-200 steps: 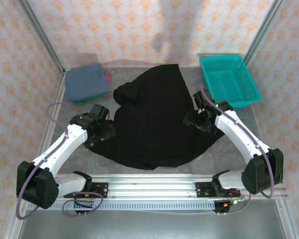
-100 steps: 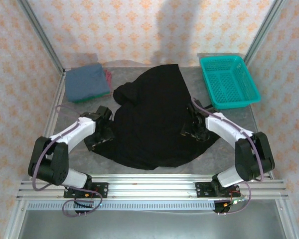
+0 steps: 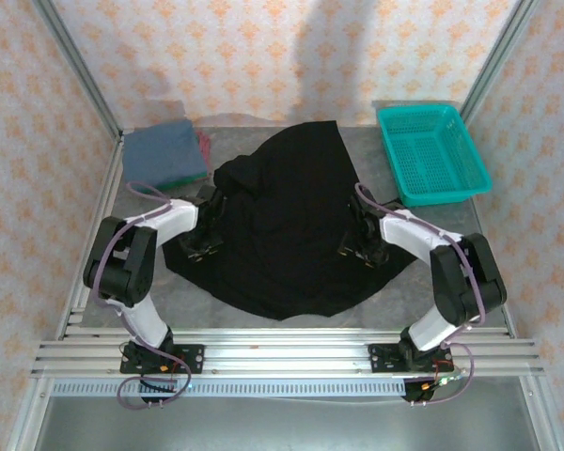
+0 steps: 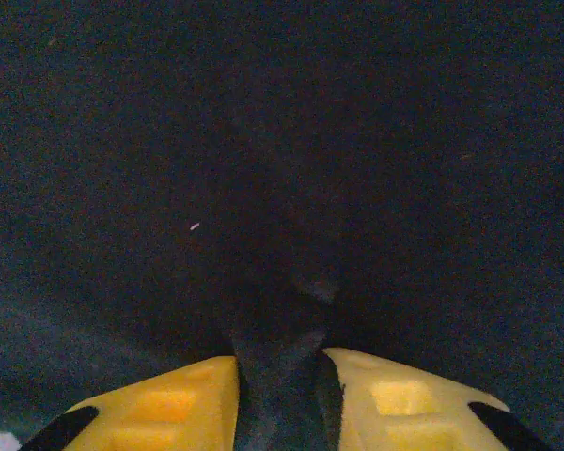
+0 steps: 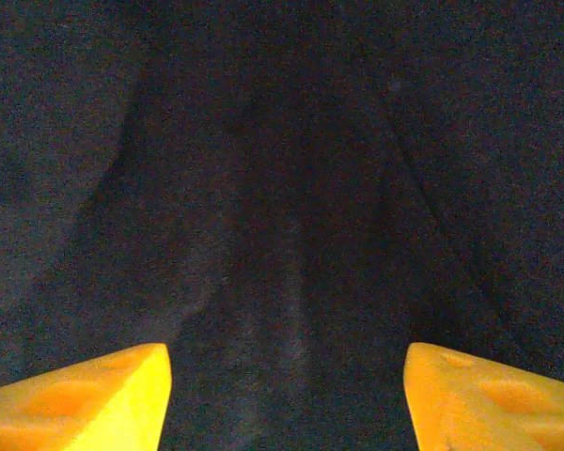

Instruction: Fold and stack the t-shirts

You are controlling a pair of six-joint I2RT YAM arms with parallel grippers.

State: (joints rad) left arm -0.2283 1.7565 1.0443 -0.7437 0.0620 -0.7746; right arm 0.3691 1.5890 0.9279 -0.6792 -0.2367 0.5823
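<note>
You'll see both arms have drawn in since a second ago. The left gripper [image 3: 200, 241] has moved onto the left edge of the black t-shirt [image 3: 291, 221], and its fingers [image 4: 183, 399] have closed, pinching a ridge of cloth. The right gripper [image 5: 287, 355] presses on the right edge with its fingers wide apart, holding nothing. The black t-shirt lies rumpled across the middle of the table [image 3: 451, 235], bunched at its far left. A folded blue t-shirt [image 3: 160, 155] rests in the far left corner.

The blue shirt [image 3: 160, 152] covers the green shirt [image 3: 148, 188] and the pinkish-red shirt [image 3: 205, 147] except thin edges. The bottom edge cuts off the left fingers [image 4: 169, 413] and right fingers [image 5: 85, 399] in the wrist views.
</note>
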